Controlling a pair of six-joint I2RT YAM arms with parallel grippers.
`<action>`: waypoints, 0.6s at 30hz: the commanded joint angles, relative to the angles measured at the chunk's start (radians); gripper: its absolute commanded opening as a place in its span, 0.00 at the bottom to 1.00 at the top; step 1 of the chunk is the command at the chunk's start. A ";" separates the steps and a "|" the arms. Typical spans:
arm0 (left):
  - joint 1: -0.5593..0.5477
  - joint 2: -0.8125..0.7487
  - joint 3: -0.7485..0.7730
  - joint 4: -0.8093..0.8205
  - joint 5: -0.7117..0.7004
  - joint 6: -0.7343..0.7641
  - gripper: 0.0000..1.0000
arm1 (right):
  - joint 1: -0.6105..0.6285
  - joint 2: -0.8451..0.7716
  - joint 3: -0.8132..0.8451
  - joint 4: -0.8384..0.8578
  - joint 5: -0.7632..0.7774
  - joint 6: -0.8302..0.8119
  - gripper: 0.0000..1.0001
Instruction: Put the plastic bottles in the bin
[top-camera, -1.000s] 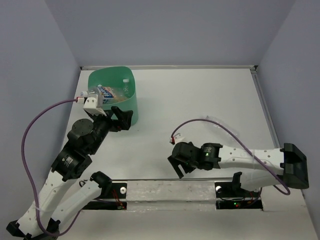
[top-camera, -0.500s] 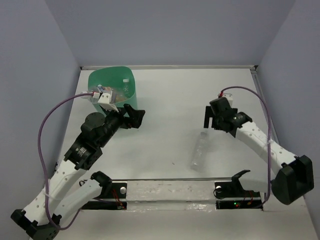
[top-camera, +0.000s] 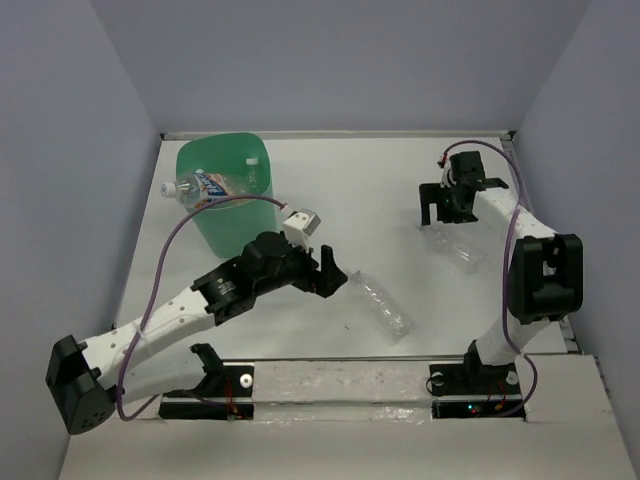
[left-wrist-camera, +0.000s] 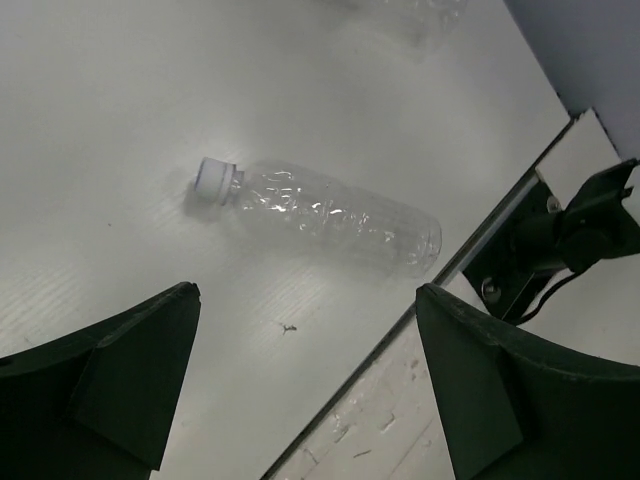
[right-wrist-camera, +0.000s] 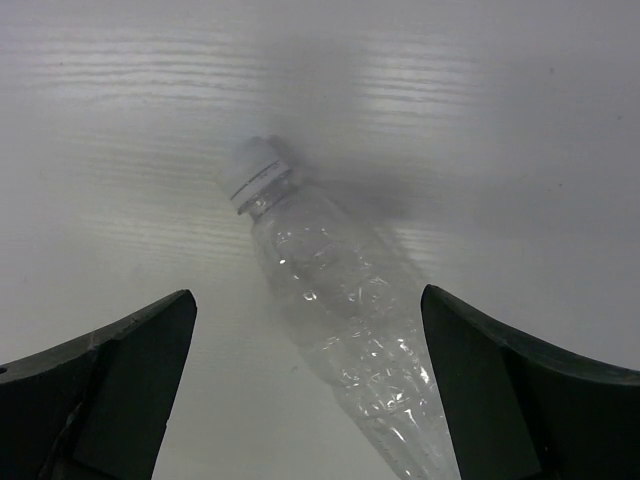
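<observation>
The mint-green bin (top-camera: 228, 205) stands at the table's (top-camera: 350, 185) 10 o'clock corner. A blue-white labelled bottle (top-camera: 202, 187) lies tilted in its mouth, cap poking over the rim toward 9 o'clock.

The left gripper (top-camera: 333, 280) hangs near the table's middle with its jaws spread wide and empty. A clear bottle (left-wrist-camera: 330, 215) lies flat just at its 4 o'clock, untouched.

The right gripper (top-camera: 447, 210) hovers at 2 o'clock, jaws likewise released. A second clear bottle (right-wrist-camera: 340, 320) lies on the table below it, between the fingers in the wrist view, with its white cap pointing away.
</observation>
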 joint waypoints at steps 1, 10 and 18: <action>-0.079 0.097 -0.037 0.017 0.030 -0.046 0.99 | 0.005 0.022 0.004 -0.009 -0.147 -0.093 1.00; -0.194 0.249 -0.073 0.172 0.052 -0.219 0.99 | 0.005 0.082 -0.026 -0.010 -0.116 -0.052 0.99; -0.297 0.421 -0.035 0.193 0.010 -0.272 0.99 | 0.027 0.013 -0.094 -0.006 -0.099 0.027 0.94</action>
